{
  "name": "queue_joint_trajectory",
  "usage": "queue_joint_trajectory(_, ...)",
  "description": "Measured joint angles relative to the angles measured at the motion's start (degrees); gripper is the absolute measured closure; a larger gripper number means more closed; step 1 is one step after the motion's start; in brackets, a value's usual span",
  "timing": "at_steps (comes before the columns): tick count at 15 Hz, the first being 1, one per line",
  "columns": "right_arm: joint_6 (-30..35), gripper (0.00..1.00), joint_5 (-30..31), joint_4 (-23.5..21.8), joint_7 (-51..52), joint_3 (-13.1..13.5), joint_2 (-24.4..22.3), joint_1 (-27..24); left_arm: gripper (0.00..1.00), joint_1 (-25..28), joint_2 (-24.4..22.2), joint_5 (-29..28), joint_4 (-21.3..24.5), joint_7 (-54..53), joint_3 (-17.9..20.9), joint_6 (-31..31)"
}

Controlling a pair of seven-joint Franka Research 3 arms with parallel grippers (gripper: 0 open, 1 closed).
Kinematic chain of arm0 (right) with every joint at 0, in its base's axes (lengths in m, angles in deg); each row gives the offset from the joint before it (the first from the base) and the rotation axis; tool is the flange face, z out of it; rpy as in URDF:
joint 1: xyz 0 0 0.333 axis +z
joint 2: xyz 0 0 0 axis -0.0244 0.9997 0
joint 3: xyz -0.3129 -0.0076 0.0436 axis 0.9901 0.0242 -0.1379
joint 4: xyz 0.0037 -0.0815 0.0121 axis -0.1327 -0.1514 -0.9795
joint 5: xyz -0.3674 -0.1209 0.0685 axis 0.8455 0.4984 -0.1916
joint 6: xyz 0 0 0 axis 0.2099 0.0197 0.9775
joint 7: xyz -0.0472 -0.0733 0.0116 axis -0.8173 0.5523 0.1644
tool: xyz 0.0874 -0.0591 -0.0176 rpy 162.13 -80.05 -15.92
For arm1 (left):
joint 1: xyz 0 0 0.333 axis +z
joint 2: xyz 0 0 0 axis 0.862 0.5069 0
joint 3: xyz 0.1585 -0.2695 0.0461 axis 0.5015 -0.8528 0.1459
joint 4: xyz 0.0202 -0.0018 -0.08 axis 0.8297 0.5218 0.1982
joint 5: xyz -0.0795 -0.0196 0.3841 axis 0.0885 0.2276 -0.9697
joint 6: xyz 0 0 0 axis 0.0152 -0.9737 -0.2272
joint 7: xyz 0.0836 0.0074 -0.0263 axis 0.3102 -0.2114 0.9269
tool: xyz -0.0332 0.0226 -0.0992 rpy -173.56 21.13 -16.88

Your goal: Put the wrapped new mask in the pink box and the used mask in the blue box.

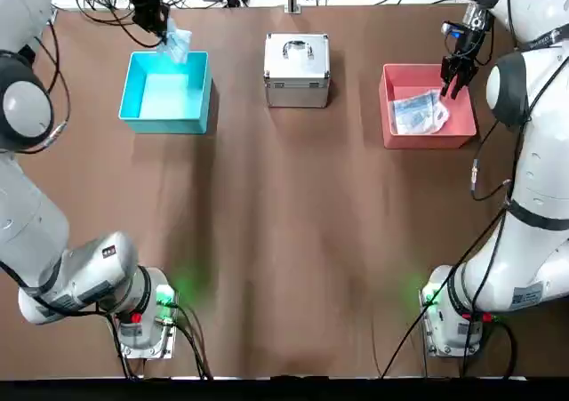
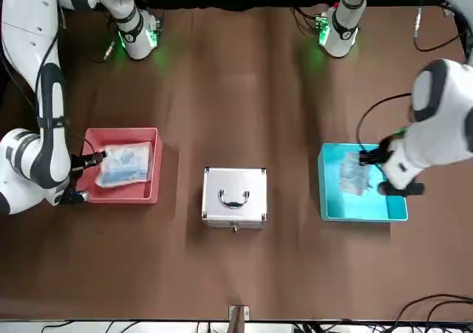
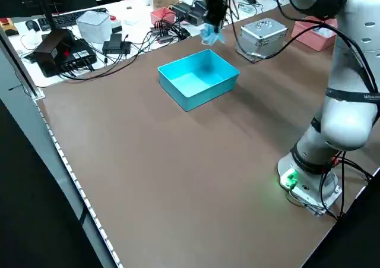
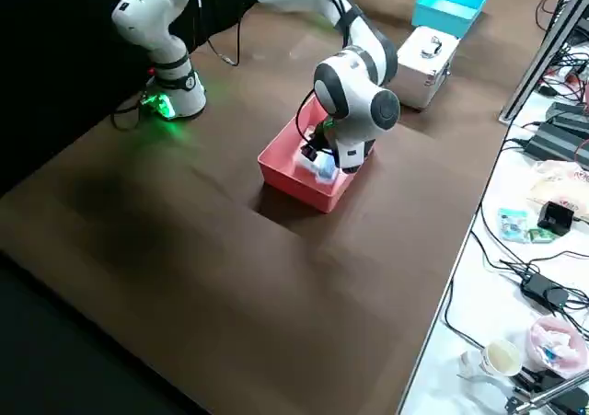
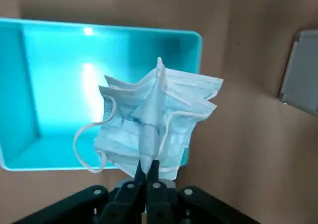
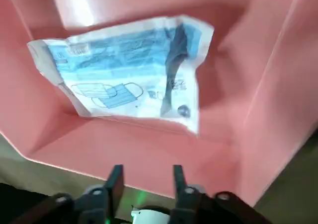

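Already the wrapped new mask [image 1: 420,112] lies flat inside the pink box [image 1: 389,134], over at the robot's right end of the far half of the desk [image 1: 284,241]. Just above that box's far right corner hangs the right gripper [image 1: 454,76], fingers [image 6: 115,182] spread and holding nothing. That half of the job looks done.

Across at the robot's left end, the left gripper [image 1: 158,20] hangs above the far right corner of the blue box [image 1: 133,116], its fingers [image 5: 140,173] pressed together on a fold of the used mask [image 5: 154,122]. Bunched, the mask dangles with an ear loop hanging free, partly over the box's far wall and partly outside it. The box itself holds nothing yet. So the step in hand, as I read it, is the drop of the used mask. The next move probably calls for carrying it nearer, toward the middle of the blue box, then spreading the fingers; a release from here could leave it draped on the rim.

Between the two boxes stands a silver metal case [image 1: 297,68] with a handle, not involved.

Printing shows on the wrapper, a line drawing of a mask and some small text, but I cannot read the words or any brand.
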Motion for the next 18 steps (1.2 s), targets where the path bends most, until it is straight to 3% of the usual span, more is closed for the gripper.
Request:
queue_joint_trajectory(4, 1.9, 0.05, 0.0, 5.2, -0.1, 0.5, -1.3, 0.0, 0.98, 2.6, 0.0, -2.3, -2.0, -2.7, 0.0, 0.0)
queue_joint_trajectory(5, 3.5, 0.02, 0.1, 6.9, -0.1, 0.8, -2.1, 0.0, 0.98, 3.0, 0.0, -3.2, -2.6, -2.9, 0.0, 0.0)
queue_joint_trajectory(9, 7.6, 0.02, 0.3, 12.5, -0.2, 3.0, -7.3, 0.1, 0.98, 3.7, 0.2, -4.6, -3.6, -4.5, 0.2, 0.0)
queue_joint_trajectory(13, 7.8, 0.02, 2.8, 13.4, -1.0, 3.3, -13.4, 0.4, 0.98, 3.4, 1.2, -4.8, -3.6, -4.9, 0.2, 0.0)
queue_joint_trajectory(18, 7.7, 0.02, 10.4, 13.5, -5.0, 2.6, -18.6, 3.6, 0.98, 3.4, 4.5, -4.9, -3.5, -5.4, 0.1, 0.0)
